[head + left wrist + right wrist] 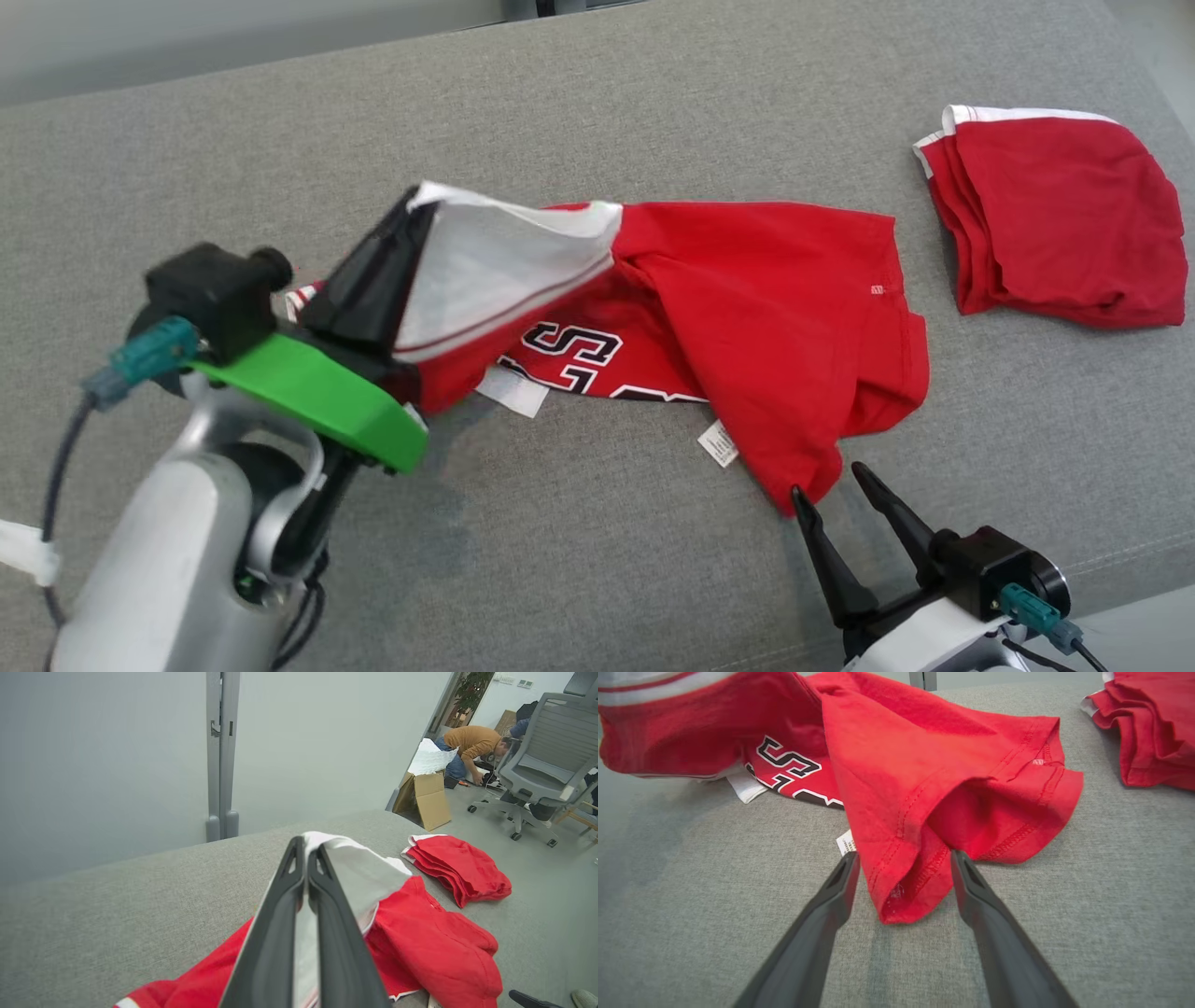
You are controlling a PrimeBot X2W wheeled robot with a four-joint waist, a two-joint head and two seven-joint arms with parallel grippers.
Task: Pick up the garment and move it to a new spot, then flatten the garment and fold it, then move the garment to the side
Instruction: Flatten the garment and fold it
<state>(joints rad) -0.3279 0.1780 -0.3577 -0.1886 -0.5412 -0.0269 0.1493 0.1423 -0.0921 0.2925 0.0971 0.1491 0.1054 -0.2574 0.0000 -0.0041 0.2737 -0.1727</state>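
One end up, one corner waiting

The left claw [307, 849] is clamped tight on a white fold of the red shirt [747, 299], lifting that end off the grey table [597, 93], probably to pull the cloth flat. The right claw [904, 855] stands wide apart, holding nothing, its fingers [817, 914] either side of the hem corner, perhaps brushing it. The rest of the shirt lies crumpled mid-table; a folded red garment [1055, 215] sits well apart, to the right.

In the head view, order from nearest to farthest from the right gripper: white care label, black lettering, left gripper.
1. Care label: just left of the right gripper.
2. Black lettering: farther left, on the garment.
3. Left gripper: far left, higher up.
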